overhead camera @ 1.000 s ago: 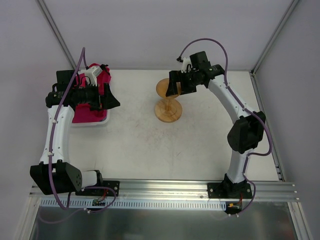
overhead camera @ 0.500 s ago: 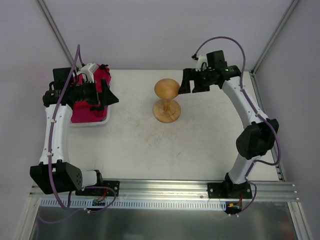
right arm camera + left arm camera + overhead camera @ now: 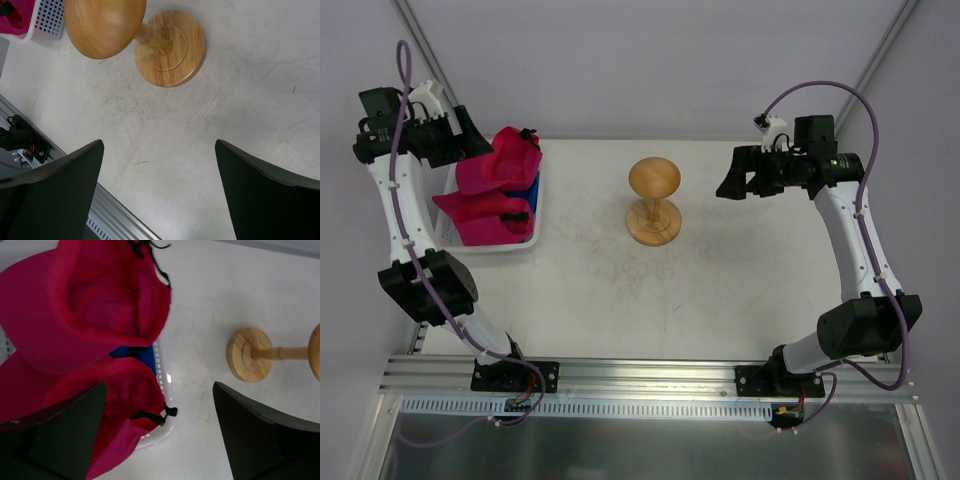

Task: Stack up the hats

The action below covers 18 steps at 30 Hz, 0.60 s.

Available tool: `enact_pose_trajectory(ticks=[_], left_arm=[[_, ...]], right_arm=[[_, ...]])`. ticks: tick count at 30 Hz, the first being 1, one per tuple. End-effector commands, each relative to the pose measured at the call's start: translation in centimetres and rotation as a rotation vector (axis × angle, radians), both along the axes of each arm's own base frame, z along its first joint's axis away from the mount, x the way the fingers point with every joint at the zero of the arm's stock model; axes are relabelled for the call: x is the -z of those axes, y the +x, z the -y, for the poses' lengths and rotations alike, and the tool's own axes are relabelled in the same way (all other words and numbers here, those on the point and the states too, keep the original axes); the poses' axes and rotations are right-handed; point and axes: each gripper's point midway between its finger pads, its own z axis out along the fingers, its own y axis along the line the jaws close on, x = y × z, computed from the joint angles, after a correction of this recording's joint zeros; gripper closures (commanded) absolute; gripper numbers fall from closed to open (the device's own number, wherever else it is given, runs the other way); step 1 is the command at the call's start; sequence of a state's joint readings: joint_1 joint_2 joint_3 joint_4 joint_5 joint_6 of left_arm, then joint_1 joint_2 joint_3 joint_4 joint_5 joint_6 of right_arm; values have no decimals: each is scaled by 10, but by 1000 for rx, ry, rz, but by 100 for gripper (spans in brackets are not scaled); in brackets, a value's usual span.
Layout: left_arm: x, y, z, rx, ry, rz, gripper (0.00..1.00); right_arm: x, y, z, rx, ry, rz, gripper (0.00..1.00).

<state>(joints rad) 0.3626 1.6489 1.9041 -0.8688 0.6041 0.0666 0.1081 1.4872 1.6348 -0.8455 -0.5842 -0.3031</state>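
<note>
Two magenta hats (image 3: 485, 172) (image 3: 100, 300) lie piled in the white basket (image 3: 518, 243), one (image 3: 127, 395) lower than the other. A blue hat (image 3: 526, 190) (image 3: 135, 352) shows between them. My left gripper (image 3: 472, 138) (image 3: 159, 385) hangs high at the far left, above the basket's back edge, open with nothing between its fingers. My right gripper (image 3: 728, 176) (image 3: 159, 142) hovers right of the wooden stand, open and empty, over bare table. A corner of a magenta hat (image 3: 14, 11) shows in the right wrist view.
A wooden stand (image 3: 655, 200) with a round head (image 3: 105, 25) and disc base (image 3: 170, 47) (image 3: 250, 355) is upright mid-table. The basket's slatted rim (image 3: 165, 425) (image 3: 47, 20) sits at the left. A metal rail (image 3: 650, 375) runs along the near edge.
The left arm has lifted up and back to the far left, uncovering the hats in the basket. The right arm has drawn back to the right, away from the stand.
</note>
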Motion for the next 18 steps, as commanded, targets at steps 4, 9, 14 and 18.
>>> enact_pose_trajectory(ticks=[4, 9, 14, 18], left_arm=[[48, -5, -56, -199, -224, -217, 22], [88, -6, -67, -300, -256, -328, 24], [124, 0, -73, -344, -335, -389, 29], [143, 10, -80, -363, -348, -414, 33]], right_arm=[[13, -7, 1, -9, -8, -41, 0], [21, -2, 0, -5, -4, -69, 0], [29, 4, -1, -3, -2, -93, 1], [28, 9, -3, -9, 3, -91, 0]])
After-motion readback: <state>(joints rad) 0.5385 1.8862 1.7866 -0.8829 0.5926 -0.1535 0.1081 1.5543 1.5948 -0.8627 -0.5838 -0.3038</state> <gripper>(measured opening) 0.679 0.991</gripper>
